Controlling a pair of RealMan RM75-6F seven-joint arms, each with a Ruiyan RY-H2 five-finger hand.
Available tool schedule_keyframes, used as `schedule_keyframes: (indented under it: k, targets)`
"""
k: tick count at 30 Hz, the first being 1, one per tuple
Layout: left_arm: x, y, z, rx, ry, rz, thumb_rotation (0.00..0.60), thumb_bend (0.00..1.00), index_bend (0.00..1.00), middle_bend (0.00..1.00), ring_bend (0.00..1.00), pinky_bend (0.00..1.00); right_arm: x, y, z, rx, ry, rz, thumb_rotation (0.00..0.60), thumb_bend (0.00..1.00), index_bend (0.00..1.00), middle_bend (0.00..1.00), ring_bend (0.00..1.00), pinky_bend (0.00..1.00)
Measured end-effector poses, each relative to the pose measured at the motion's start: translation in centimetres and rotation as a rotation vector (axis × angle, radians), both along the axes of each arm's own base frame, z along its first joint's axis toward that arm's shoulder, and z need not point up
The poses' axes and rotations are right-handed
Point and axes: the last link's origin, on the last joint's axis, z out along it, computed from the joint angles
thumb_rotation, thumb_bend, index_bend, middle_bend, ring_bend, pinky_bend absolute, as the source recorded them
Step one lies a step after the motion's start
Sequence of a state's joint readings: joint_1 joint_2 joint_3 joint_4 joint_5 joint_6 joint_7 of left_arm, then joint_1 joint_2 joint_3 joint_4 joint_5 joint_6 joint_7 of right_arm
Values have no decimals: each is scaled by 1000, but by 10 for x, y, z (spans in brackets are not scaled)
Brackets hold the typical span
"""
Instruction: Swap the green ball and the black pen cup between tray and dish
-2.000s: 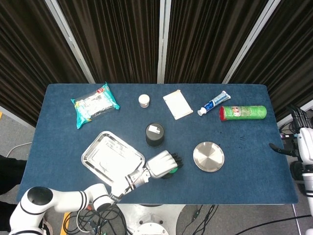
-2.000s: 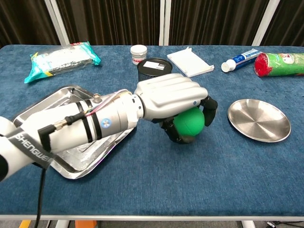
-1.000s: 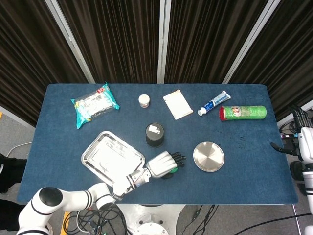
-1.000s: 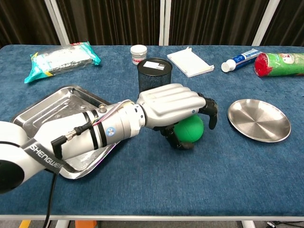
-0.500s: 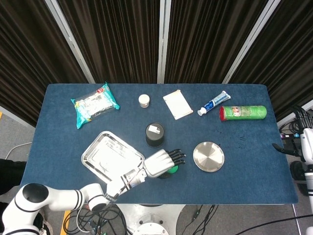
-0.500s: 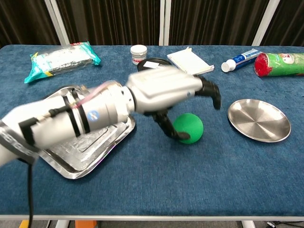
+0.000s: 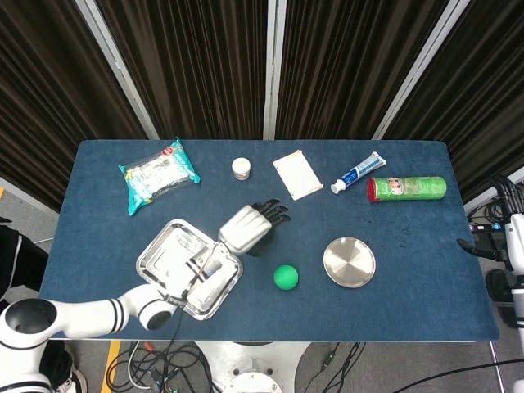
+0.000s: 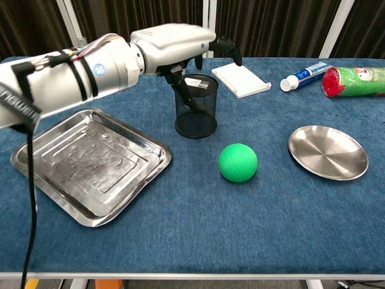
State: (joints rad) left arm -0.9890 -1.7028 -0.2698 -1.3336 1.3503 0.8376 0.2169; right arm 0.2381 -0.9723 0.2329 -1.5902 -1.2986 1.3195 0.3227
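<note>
1. We have let go of the green ball (image 8: 237, 162), gripped two seconds ago, and lifted our left hand (image 8: 180, 42) up and back; the ball now rests alone on the blue table (image 8: 192, 241), between the steel tray (image 8: 36, 168) and the round dish (image 8: 328, 152).

2. Our left hand hovers over the black pen cup (image 8: 195, 106), fingers spread and holding nothing, the thumb reaching down along the cup's near side, likely lining up a grasp.

3. The mesh cup stands upright on the table, just beyond the tray's right corner; tray and dish both sit empty.

4. We judge the ball was parked on the cloth to free the hand for the cup.

5. Our right hand (image 7: 501, 214) waits off the table's right edge; its fingers are too small to read.
</note>
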Motion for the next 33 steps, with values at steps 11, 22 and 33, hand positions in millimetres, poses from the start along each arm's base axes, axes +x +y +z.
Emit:
schedule_keyframes:
  k: [11,22,33]
  targets:
    - [-3,50,-6,-8,102,87,600,127,154,69,17,223,-5,-2,-1,12,3,-12,600,0,0,7,0,258]
    - [-6,54,-14,-86,168,117,600,148,244,206,146,419,-6,-4,-5,21,-1,-11,600,0,0,7,0,261]
    - [-1,48,-5,-43,130,79,600,259,443,456,386,677,-6,-5,-5,21,-1,-11,600,0,0,7,0,262]
